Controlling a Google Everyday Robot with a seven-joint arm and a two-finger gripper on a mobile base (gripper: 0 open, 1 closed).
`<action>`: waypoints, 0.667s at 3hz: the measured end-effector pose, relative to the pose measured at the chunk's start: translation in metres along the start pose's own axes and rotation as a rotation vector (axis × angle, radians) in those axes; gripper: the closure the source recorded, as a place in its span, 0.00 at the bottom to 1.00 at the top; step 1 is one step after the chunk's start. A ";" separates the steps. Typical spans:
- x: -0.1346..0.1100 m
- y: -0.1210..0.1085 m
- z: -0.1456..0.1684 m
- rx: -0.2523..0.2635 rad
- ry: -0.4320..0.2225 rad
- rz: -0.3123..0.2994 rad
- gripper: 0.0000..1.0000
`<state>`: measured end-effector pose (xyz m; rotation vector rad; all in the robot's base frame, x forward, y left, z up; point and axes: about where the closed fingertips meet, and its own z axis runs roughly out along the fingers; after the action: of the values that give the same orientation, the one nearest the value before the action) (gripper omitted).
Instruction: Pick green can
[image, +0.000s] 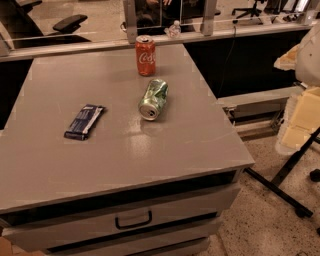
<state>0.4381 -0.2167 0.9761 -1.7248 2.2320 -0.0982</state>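
The green can (153, 99) lies on its side near the middle of the grey cabinet top (125, 150). It is dented, and its silver top faces the front. A red cola can (145, 55) stands upright behind it near the far edge. My gripper (300, 122) shows as pale cream parts at the right edge of the view. It is off the cabinet, well to the right of the green can and apart from it. It holds nothing that I can see.
A dark blue wrapped bar (84, 121) lies on the left part of the top. A drawer with a handle (133, 219) is below the front edge. A black stand leg (280, 182) crosses the floor on the right. A ledge with a small bottle (173, 30) runs behind the cabinet.
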 end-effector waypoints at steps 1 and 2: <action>0.000 0.000 0.000 0.000 0.000 0.000 0.00; -0.018 -0.003 -0.001 0.007 0.015 -0.097 0.00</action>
<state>0.4444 -0.2002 0.9813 -1.8339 2.1557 -0.1418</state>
